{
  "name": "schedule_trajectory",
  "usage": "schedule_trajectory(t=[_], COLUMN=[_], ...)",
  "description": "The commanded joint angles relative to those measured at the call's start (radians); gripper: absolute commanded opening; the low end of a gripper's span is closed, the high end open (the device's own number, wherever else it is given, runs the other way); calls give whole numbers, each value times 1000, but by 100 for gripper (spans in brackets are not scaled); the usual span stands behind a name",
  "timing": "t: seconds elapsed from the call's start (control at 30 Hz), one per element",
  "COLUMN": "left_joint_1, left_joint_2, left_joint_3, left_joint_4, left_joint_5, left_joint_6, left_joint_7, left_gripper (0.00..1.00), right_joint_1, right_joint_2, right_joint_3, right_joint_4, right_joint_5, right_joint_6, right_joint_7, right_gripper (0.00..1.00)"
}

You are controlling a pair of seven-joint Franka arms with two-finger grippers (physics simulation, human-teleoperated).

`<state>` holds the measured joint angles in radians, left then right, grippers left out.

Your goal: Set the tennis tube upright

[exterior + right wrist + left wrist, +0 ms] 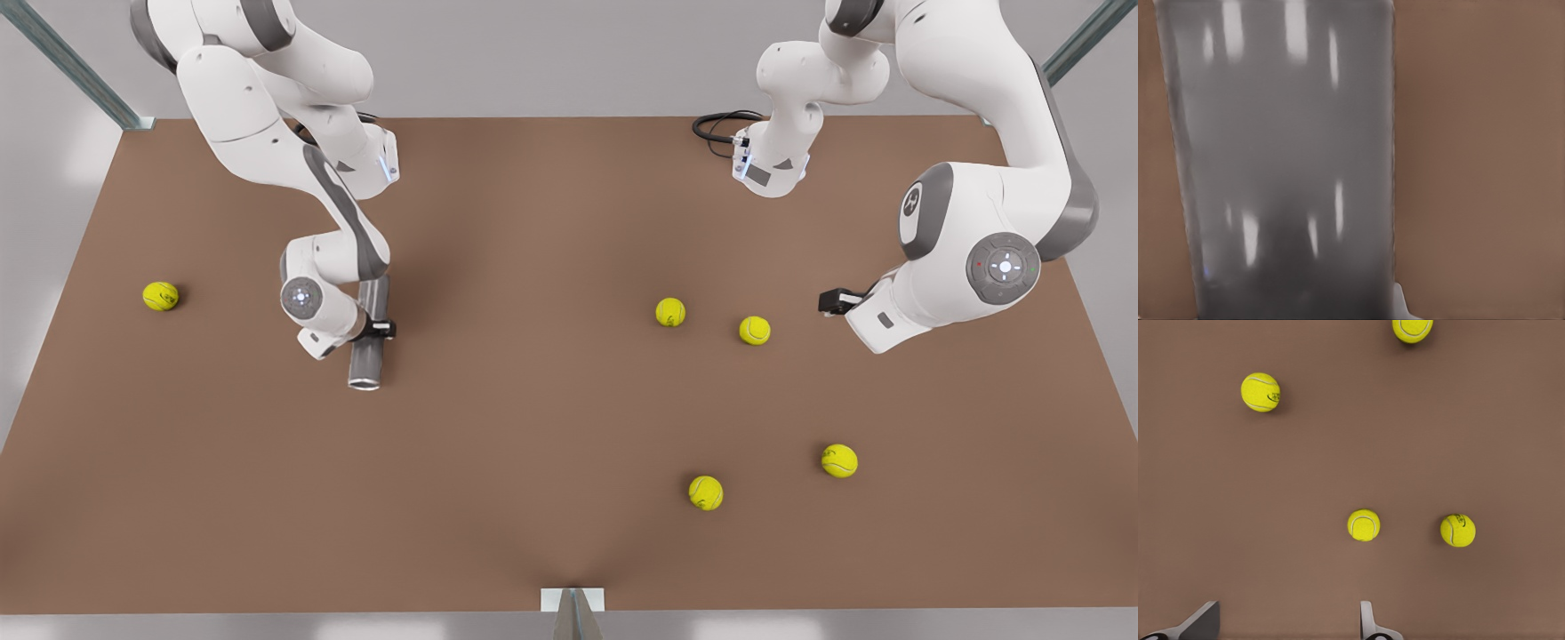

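Observation:
The tennis tube (367,351) is a grey metallic cylinder lying flat on the brown table (533,498) at the front view's left, its lighter rim toward the camera. My right gripper (377,329) straddles its middle from above. In the right wrist view the tennis tube (1278,167) looms very close, and one fingertip (1401,303) rests against its side. My left gripper (831,302) hovers at the front view's right, waiting. Its fingers (1368,623) stand wide apart with nothing between them, so the left gripper (1285,627) is open above bare table.
Several yellow tennis balls lie loose: one (160,296) far on the front view's left, two (670,312) (755,331) near my left gripper, two (839,460) (705,492) nearer the front edge. A black cable (716,124) loops at the table's back.

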<state>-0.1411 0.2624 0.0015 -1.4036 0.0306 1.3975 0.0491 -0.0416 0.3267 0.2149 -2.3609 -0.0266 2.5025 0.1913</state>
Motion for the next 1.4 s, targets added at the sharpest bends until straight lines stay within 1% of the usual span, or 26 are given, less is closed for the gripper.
schedule_trajectory(t=[0.0, 0.1, 0.17, 0.23, 0.27, 0.4, 0.5, 0.6, 0.7, 0.8, 0.87, 0.93, 1.03, 1.07, 1.1, 1.13, 1.17, 1.2, 1.3, 1.37], left_joint_1=[0, 0, 0, 0, 0, 0, 0, 0, 0, 0, 0, 0, 0, 0, 0, 0, 0, 0, 0, 0], left_joint_2=[0, 0, 0, 0, 0, 0, 1, 6, 8, 12, 12, 12, 14, 14, 14, 14, 14, 14, 14, 15], left_joint_3=[0, 0, 0, 0, 0, 0, 0, 0, 0, 0, 0, 0, 0, 0, 0, 0, 0, 0, 0, 2], left_joint_4=[0, 0, 0, 0, 0, 0, 0, 0, 0, 0, 0, 0, 0, 0, 0, 0, 0, 0, 0, 0], left_joint_5=[0, 0, 0, 0, 0, 0, 0, 0, 0, 0, 0, 0, 0, 0, 0, 0, 0, 0, 0, 0], left_joint_6=[0, 2, 0, 2, 2, 0, 2, 3, 5, 6, 6, 6, 6, 6, 6, 6, 6, 6, 8, 8], left_joint_7=[0, 0, 0, 0, 0, 0, -2, 0, 0, 0, 0, 0, 0, 0, 0, 0, 0, 0, 0, 0], left_gripper=[100, 100, 100, 100, 100, 100, 100, 100, 100, 100, 100, 100, 100, 100, 100, 100, 100, 100, 100, 100], right_joint_1=[0, 5, 6, 17, 23, 43, 68, 101, 137, 233, 247, 327, 488, 519, 548, 560, 606, 660, 681, 687], right_joint_2=[0, -1, -1, 3, 3, 20, 93, 155, 157, 157, 160, 169, 319, 380, 448, 489, 526, 590, 673, 726], right_joint_3=[0, 0, 0, 0, 1, 1, 0, 0, 1, 1, 40, 52, 50, 47, 41, 37, -23, -87, -114, -115], right_joint_4=[3, 60, 202, 331, 367, 483, 560, 637, 641, 681, 681, 693, 897, 1002, 1115, 1175, 1239, 1341, 1437, 1506], right_joint_5=[-3, -4, -59, -65, -87, -88, -99, -167, -168, -162, -159, -159, -162, -164, -164, -165, -164, -164, -164, -164], right_joint_6=[-2, -50, -230, -335, -355, -358, -358, -358, -358, -358, -358, -346, -353, -373, -433, -444, -453, -493, -496, -496], right_joint_7=[2, -1, -13, -46, -56, -237, -415, -607, -670, -857, -938, -941, -938, -934, -929, -929, -931, -937, -940, -938], right_gripper=[70, 70, 70, 70, 70, 70, 71, 72, 72, 72, 72, 72, 72, 72, 72, 72, 72, 72, 71, 71])
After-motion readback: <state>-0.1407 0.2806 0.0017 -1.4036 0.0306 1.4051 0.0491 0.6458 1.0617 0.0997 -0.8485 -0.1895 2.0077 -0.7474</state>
